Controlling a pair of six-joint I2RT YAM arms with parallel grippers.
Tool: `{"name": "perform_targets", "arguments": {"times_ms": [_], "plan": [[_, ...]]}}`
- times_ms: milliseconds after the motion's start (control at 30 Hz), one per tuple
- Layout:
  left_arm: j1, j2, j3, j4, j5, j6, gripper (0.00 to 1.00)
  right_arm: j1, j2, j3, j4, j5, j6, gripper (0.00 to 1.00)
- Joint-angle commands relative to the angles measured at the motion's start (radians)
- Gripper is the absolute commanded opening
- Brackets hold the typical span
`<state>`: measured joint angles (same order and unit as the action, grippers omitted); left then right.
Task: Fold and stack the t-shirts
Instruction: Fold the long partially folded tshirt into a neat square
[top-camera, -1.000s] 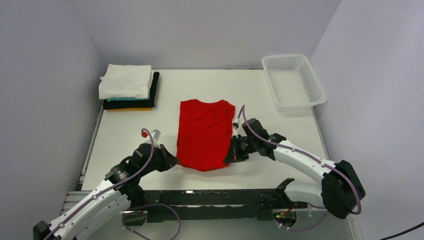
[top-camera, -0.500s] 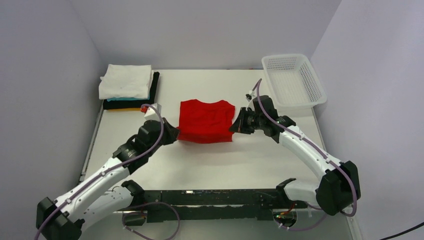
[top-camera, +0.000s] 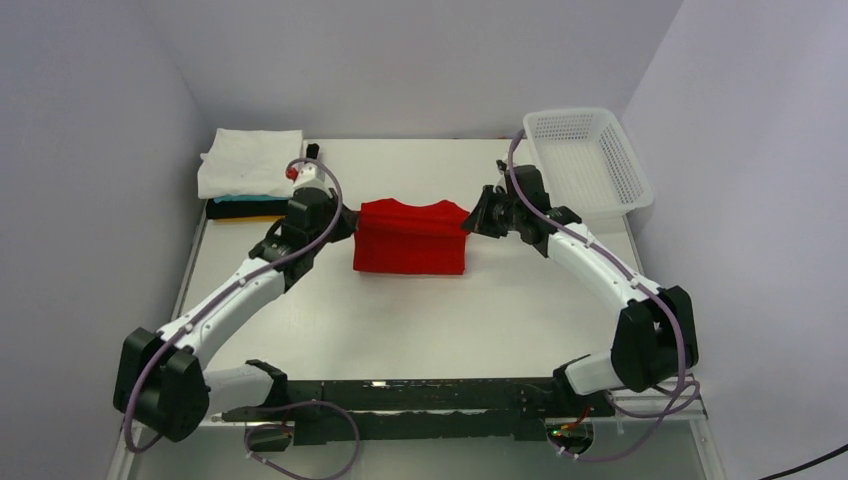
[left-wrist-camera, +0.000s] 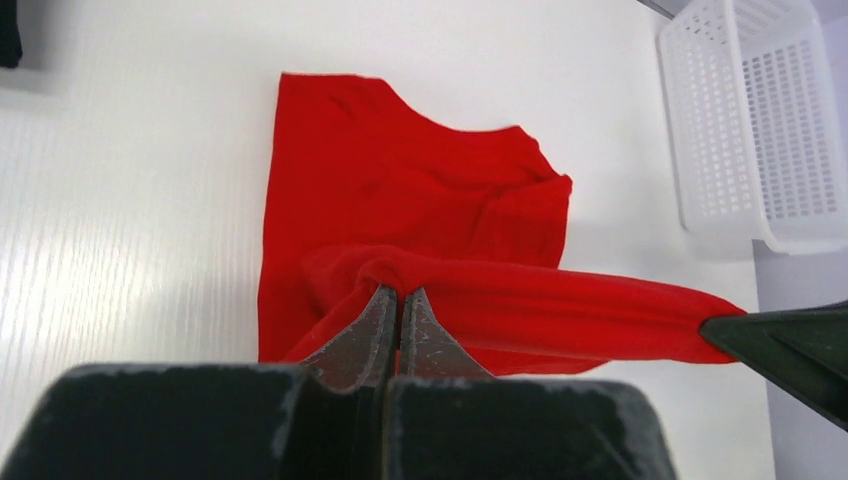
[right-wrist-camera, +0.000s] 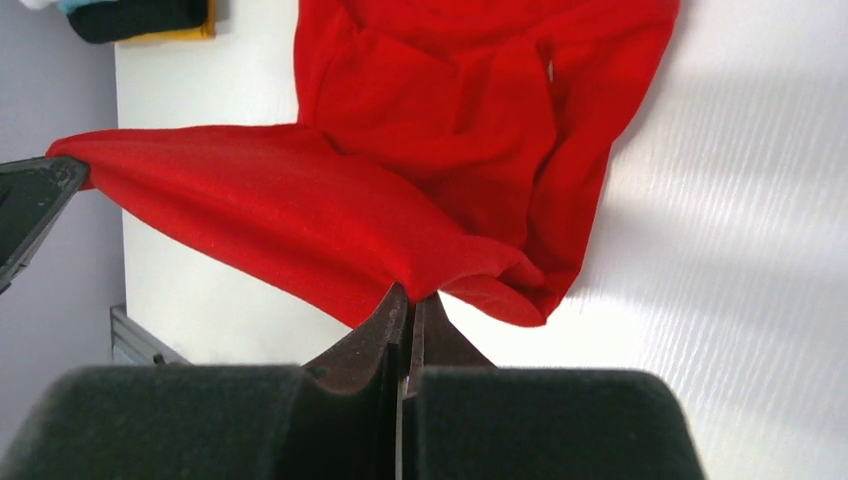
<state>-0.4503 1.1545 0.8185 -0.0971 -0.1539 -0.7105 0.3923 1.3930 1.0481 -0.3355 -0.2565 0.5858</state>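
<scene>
- Red t-shirt (top-camera: 410, 238) sits mid-table, slightly toward the far side, on the white table (top-camera: 420, 320).
- One edge of it is lifted off the surface and pulled into a fairly taut band between the two claws. The rest lies flat below, wrinkled around the collar end.
- Left gripper (top-camera: 348, 222): jaws pressed together on the left corner of the raised edge. In the left wrist view the cloth bunches right at the fingertips of the left gripper (left-wrist-camera: 398, 295) and runs off to the right.
- Right gripper (top-camera: 470, 225): also clamped tight, pinching the opposite corner. The right wrist view shows the fabric gathered into the tips of the right gripper (right-wrist-camera: 410, 297), the band spanning away to the left.
- The two claws face each other across the shirt, one at each side, both near its far end. The lifted band hangs over the flat layer, above the table.
- Stack of folded shirts (top-camera: 252, 165) is at the far left corner: white on top, with teal, black and yellow-orange edges showing under it. The left claw is just to its right, not touching.
- White mesh basket (top-camera: 632, 180) is at the far right corner, near the right claw but apart from it.
</scene>
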Motion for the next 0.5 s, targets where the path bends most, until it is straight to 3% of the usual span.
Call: {"name": "perform_targets", "arguments": {"times_ms": [0,467], "plan": [[0.057,0.103,0.112,0.063,0.005,0.059,0.0,-0.04,0.053,0.056,0.069,0.054,-0.021,0.0],[0.169,0.421,0.274,0.072,0.142,0.057,0.0,-0.12,0.346,0.185,0.142,-0.036,-0.034,0.0]]}}
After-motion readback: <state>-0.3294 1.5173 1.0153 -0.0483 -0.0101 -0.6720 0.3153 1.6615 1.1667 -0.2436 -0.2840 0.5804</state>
